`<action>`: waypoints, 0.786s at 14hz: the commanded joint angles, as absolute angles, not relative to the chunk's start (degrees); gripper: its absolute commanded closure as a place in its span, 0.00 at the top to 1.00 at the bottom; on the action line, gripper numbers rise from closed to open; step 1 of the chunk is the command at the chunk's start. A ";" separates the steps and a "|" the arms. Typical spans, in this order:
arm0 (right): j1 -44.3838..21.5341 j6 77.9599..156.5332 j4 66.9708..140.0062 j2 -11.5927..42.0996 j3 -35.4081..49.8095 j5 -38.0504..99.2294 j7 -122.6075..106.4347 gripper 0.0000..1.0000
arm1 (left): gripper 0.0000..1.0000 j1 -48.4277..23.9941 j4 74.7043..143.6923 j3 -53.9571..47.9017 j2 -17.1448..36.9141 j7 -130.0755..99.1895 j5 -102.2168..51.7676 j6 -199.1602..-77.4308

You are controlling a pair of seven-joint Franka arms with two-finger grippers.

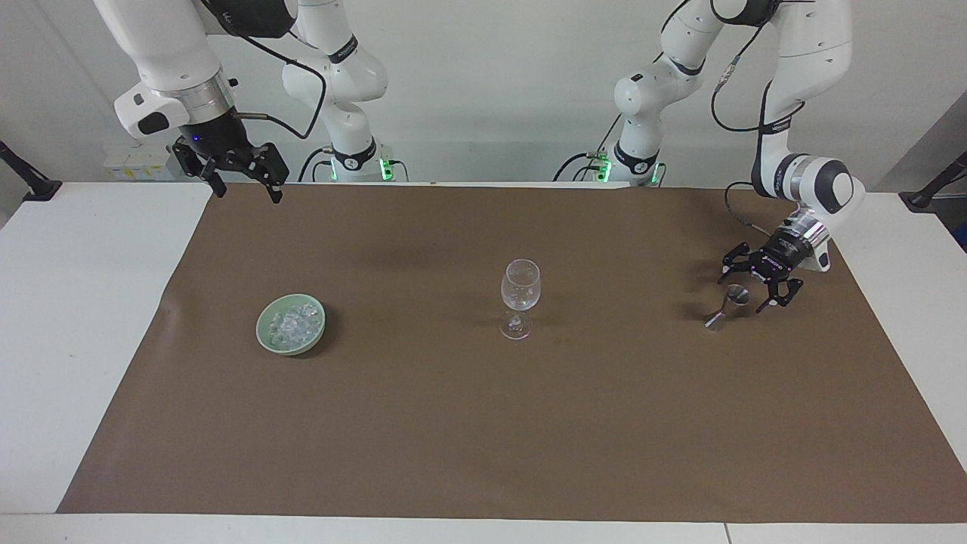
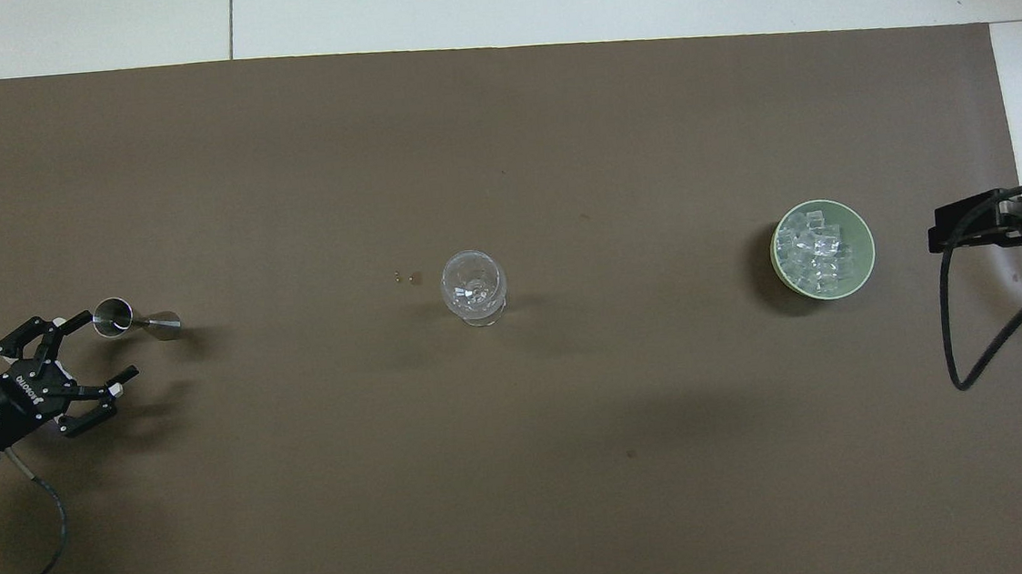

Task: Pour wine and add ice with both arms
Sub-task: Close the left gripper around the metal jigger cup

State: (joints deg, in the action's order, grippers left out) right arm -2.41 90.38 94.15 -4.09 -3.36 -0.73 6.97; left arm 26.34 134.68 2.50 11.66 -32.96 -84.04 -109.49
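A: Start at the robots' end. Where are the two tools?

B: The right tool (image 1: 242,183) hangs high over the edge of the brown mat (image 1: 483,423), at the right arm's end of the desk (image 1: 83,317); its fingers are spread wide and hold nothing. That arm waits. The left tool (image 1: 755,285) is low at the left arm's end, tilted, fingers wide apart, empty.

A: And the metal jigger?

B: The jigger (image 1: 727,305) stands upright on the mat, just beside the left tool. Its upper cup sits about at the mouth of the spread fingers; I can't tell whether a fingertip touches it. In the overhead view one fingertip (image 2: 65,324) lies right by the cup's rim (image 2: 113,316).

A: Moving out from there?

B: The wine glass (image 1: 520,296) stands upright mid-mat, well apart from both tools. Two tiny specks (image 2: 407,277) lie beside it, toward the left arm's end.

A: The ice?

B: The ice (image 1: 293,323) is piled in the pale green bowl (image 1: 264,332), toward the right arm's end, farther from the robots than the right tool's spot and well apart from the left tool.
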 commanded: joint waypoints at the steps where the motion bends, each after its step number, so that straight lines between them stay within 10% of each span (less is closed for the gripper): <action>1: -2.11 90.18 95.45 -5.45 -3.34 0.18 5.10 1.00 | 1.00 25.05 135.53 3.16 11.95 -31.03 -87.01 -109.16; 11: -2.11 90.18 95.45 -5.45 -3.34 0.18 5.10 1.00 | 1.00 25.75 135.09 3.25 16.52 -25.58 -90.17 -105.91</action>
